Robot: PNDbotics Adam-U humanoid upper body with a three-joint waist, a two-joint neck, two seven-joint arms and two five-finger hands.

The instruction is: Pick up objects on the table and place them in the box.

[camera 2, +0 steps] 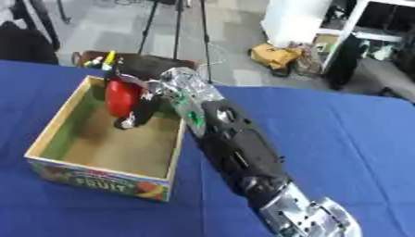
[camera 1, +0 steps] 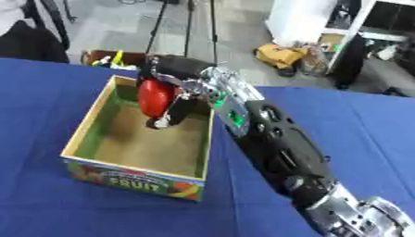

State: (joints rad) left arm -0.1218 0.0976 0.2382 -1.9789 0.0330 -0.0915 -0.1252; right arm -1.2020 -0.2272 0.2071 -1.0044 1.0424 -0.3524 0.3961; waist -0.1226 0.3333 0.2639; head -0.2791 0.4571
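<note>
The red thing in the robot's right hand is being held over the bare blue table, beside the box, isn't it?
Not quite. The right hand does have its fingers curled round the red object, but it holds it over the inside of the open box, not beside it over the blue table. The left eye view shows this best.

Red object [camera 1: 155,97], glossy, in black right hand [camera 1: 174,109] with silver fingertips. Box [camera 1: 85,134]: pale wood rim, green inner walls, tan floor; near outer face bears colourful fruit print with yellow "FRUIT" lettering. Right arm [camera 1: 279,143] black, silver joints, green patch near wrist. Table [camera 1: 356,125] solid blue cloth.
</note>
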